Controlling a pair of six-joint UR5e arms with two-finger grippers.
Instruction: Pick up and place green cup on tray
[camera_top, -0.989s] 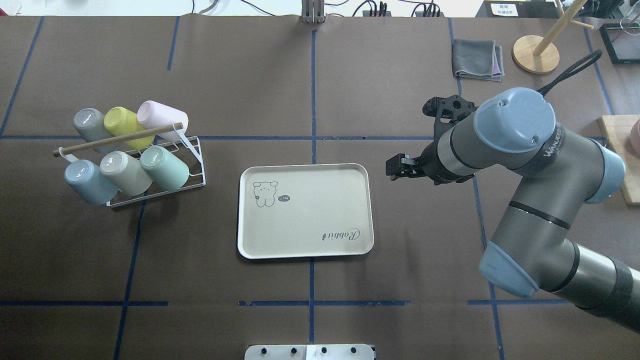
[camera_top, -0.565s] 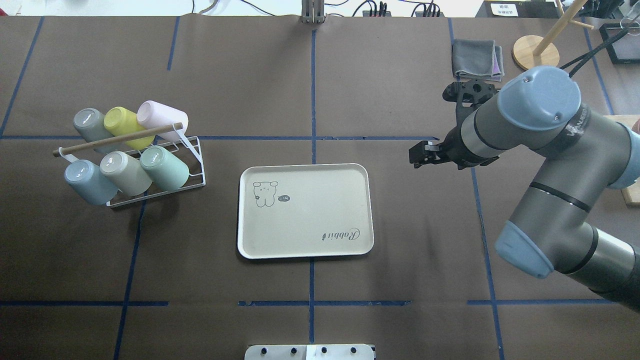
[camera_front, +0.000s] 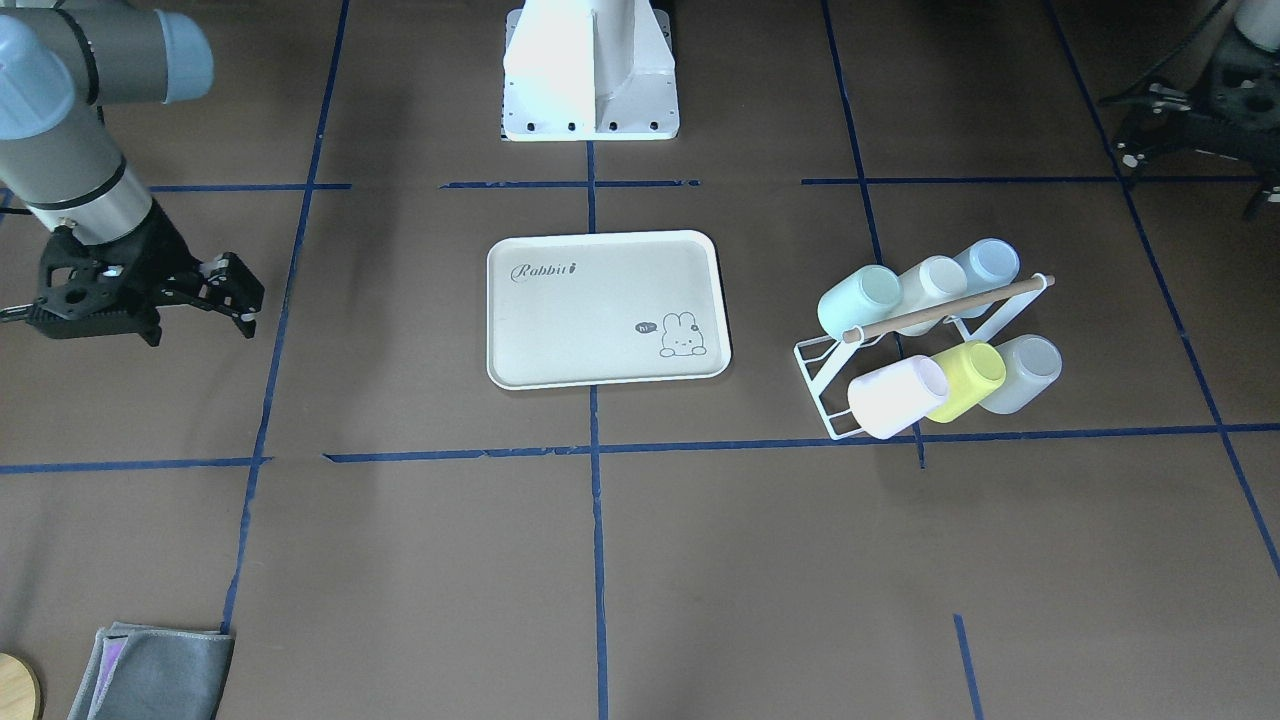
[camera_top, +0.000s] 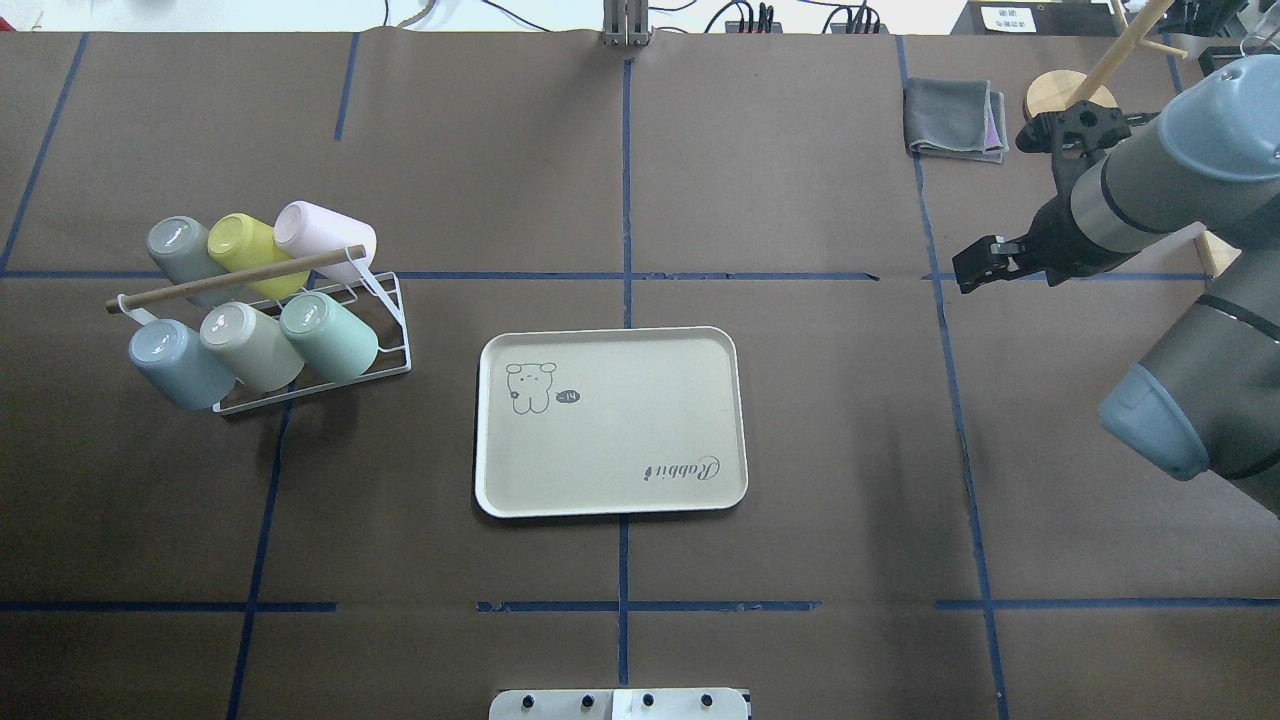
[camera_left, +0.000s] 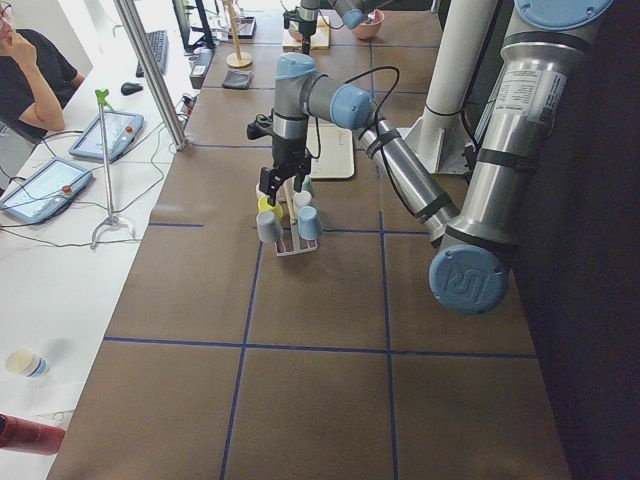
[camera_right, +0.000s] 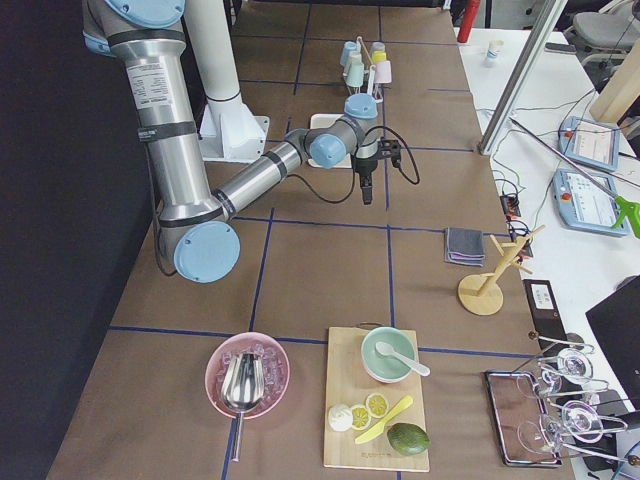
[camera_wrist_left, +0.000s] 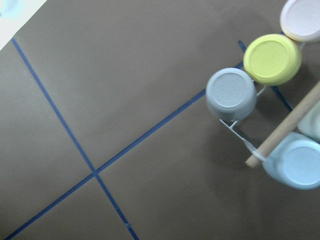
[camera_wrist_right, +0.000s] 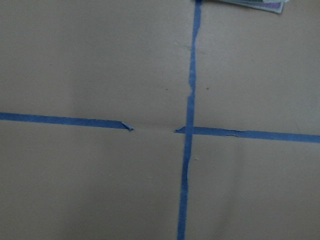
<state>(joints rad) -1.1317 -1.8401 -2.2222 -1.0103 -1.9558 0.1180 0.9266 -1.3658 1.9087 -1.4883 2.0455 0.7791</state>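
Note:
The green cup (camera_top: 330, 335) is a pale mint tumbler lying on the lower row of a white wire rack (camera_top: 398, 320), at the end nearest the tray; it also shows in the front view (camera_front: 858, 300). The cream "Rabbit" tray (camera_top: 610, 500) lies bare at the table's middle (camera_front: 605, 372). My right gripper (camera_top: 972, 268) hangs far right of the tray, open and empty (camera_front: 240, 295). My left gripper (camera_front: 1120, 130) hovers high beyond the rack's outer side, out of the overhead view; its fingers look apart and hold nothing (camera_left: 281, 190).
The rack also holds a pale blue cup (camera_top: 175, 362), a cream one (camera_top: 250, 345), a grey one (camera_top: 178, 245), a yellow-green one (camera_top: 245, 245) and a pink one (camera_top: 320, 232). A grey cloth (camera_top: 955, 120) and a wooden stand (camera_top: 1070, 100) sit at the far right.
My right arm has swung right and toward the far side, carrying its gripper well away from the tray. The cups, rack and tray have not moved.

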